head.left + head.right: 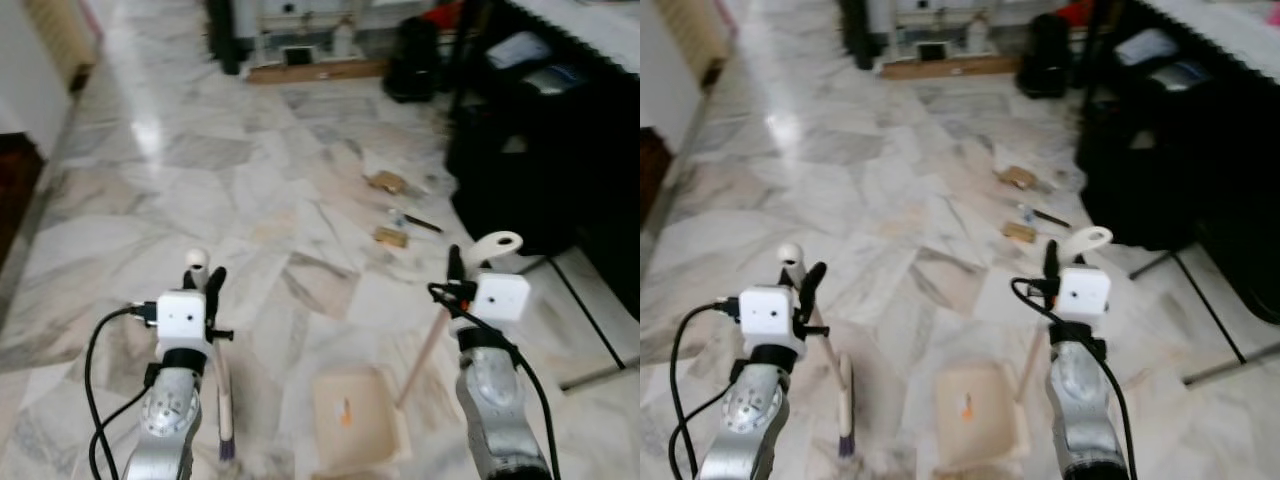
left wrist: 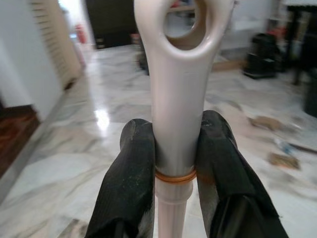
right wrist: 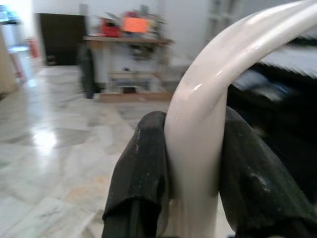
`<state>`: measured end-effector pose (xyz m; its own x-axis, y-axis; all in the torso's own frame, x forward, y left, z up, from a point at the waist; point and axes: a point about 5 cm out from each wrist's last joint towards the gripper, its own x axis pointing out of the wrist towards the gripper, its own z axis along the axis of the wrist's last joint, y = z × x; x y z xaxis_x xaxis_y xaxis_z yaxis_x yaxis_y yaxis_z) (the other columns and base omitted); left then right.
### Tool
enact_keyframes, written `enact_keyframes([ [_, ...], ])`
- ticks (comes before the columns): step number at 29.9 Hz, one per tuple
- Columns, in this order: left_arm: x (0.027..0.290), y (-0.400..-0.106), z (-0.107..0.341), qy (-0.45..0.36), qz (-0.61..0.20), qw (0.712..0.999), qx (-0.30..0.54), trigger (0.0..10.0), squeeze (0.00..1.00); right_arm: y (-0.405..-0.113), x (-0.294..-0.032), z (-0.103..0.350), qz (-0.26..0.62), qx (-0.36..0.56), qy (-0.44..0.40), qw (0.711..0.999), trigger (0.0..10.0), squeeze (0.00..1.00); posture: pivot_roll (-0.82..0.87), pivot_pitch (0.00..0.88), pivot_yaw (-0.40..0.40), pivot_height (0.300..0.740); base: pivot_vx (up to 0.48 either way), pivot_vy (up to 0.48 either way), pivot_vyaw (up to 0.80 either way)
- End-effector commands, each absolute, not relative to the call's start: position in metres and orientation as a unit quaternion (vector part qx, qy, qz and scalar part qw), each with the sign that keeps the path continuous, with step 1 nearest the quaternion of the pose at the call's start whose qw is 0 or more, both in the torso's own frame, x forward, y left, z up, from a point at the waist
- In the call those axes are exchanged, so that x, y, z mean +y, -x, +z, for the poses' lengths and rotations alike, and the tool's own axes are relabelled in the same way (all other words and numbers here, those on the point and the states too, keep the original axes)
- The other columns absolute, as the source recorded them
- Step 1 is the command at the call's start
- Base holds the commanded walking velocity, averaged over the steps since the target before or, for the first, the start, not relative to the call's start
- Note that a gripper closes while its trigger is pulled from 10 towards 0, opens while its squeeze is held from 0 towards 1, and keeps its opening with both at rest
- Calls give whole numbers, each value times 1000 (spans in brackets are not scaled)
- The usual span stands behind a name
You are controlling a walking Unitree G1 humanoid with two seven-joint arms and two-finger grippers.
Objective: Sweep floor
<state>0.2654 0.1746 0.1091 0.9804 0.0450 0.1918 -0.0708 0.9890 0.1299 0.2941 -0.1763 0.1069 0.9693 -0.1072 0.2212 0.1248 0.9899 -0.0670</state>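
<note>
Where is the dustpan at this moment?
In the left eye view, the beige plastic dustpan lies on the marble floor between the two arms, its long handle held by the right claw, right of the small broom.

Floor [image 1: 250, 170]: polished marble-look tiles, glossy, throwing back window light.
Broom handle [image 2: 178, 99]: cream plastic, smooth with a soft sheen; an orange band rings it at the fingers.
Dustpan handle [image 3: 218, 94]: cream plastic, glossy, with bright highlights.
Dustpan [image 1: 355, 415]: pale matt plastic tray.
Left gripper [image 2: 174, 173] fingers [image 2: 131, 183]: black, matt, slightly grainy, rubber-like.
Right gripper [image 3: 193, 173] fingers [image 3: 143, 173]: same dull black skin.
Arms [image 1: 170, 420]: brushed silver metal, white plastic wrist blocks.
Scraps [image 1: 388, 182]: brown, cardboard-like, matt.
</note>
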Motion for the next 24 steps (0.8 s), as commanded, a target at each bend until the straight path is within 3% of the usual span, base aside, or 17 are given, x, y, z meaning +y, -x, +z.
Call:
enact_keyframes([
  [1,179,-264,113,-75,38,991,-102,10000,0,-297,-170,115,-51,-125,32,990,10000,0,-25,98,-43,740,289,0,0],
  [24,181,-264,114,-78,45,990,-105,10000,0,-299,-167,114,-40,-121,25,992,10000,0,-19,101,-46,740,292,0,0],
])
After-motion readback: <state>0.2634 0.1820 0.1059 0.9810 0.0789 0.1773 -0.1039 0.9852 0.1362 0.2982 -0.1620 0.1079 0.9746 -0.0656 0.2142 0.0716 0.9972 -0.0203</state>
